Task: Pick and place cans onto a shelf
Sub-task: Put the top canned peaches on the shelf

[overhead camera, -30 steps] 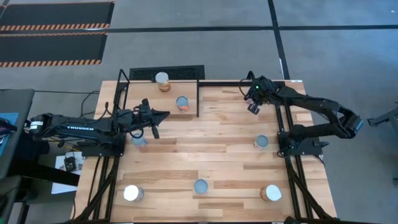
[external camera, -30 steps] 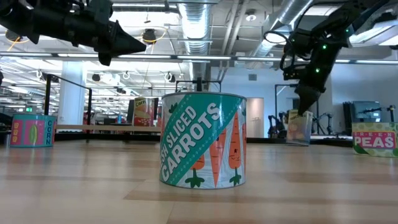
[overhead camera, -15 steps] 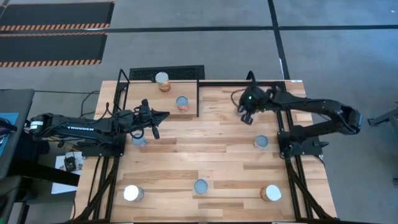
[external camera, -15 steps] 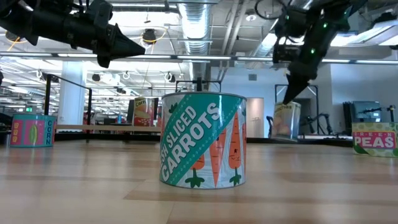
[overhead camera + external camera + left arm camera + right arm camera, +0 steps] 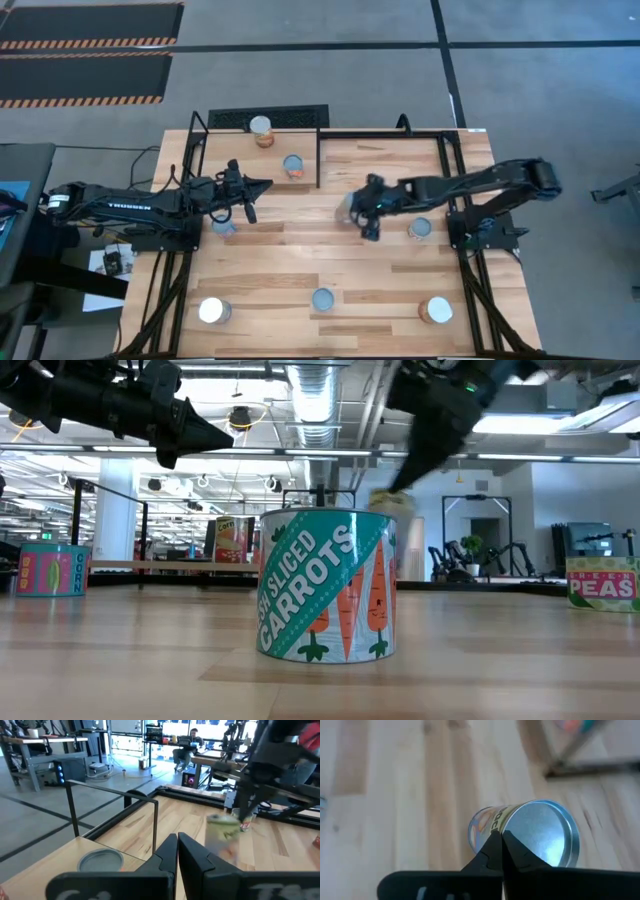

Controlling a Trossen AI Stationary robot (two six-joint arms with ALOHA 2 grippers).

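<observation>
Right hand closed, swept from far edge to mid-table, carrying tipped can, left hand closed, unmoved

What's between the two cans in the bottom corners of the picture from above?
One more can, blue-grey on top, stands between the white-topped can and the tan-topped can. The table on either side of it is bare. The high view shows this.

blurred can, peas can cut off

A tipped can and the right gripper block mid-table; bare boards lie open nearer.
</observation>
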